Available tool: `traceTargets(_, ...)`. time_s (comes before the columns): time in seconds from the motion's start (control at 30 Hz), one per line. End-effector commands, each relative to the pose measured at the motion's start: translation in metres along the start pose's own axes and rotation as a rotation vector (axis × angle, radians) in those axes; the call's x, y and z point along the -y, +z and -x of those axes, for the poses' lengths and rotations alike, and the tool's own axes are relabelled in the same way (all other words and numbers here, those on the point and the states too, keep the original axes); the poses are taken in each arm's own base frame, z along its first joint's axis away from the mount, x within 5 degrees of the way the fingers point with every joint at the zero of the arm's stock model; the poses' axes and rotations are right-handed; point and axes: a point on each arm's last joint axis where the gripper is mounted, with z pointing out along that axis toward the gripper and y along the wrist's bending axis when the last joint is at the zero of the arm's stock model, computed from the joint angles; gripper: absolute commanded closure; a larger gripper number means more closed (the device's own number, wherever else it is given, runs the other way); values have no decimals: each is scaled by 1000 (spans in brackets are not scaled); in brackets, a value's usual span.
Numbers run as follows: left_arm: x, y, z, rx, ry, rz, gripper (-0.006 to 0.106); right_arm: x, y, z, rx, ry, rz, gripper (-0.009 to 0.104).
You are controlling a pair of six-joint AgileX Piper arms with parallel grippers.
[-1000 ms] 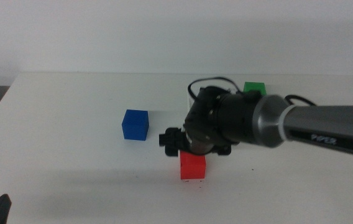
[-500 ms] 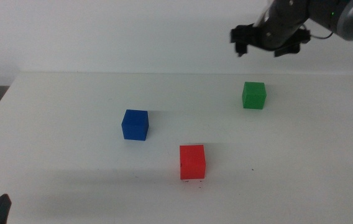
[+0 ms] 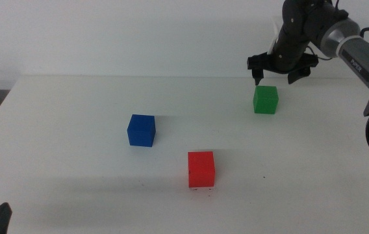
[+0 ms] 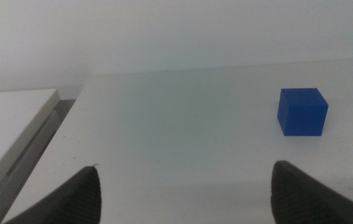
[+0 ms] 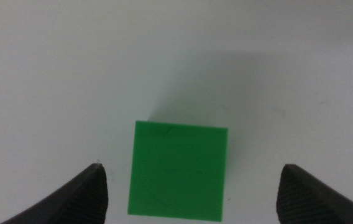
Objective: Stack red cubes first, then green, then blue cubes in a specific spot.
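Hovering over the green cube point(image 3: 266, 99), the right gripper point(image 3: 281, 70) has left the red cube point(image 3: 201, 169) placed, jaws spread apart. Green goes next. The left gripper point(image 4: 183, 186) waits, also spread.

No text, label, brand or number can be read anywhere in these views.

You're looking at a lab-style robot test bench; bare white counter point(image 3: 74, 130) against a plain white wall point(image 3: 139, 32); cabled robot arm point(image 3: 340, 39); plain colour cubes as props; nothing homelike.
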Motion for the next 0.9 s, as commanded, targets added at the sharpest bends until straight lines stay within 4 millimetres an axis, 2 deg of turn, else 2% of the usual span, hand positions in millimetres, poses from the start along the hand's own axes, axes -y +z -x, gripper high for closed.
traceTargets(0.0,0,0,1,16,1,2,7,2,-1,1,-8,7,10,2)
traceTargets(0.53,0,0,1,16,1,2,7,5,1,-1,-30,65,-2,2)
traceTargets(0.63,0,0,1,16,1,2,7,4,7,-2,-42,67,1,2)
traceTargets(0.87,0,0,1,16,1,2,7,1,37,-6,-47,61,3,2)
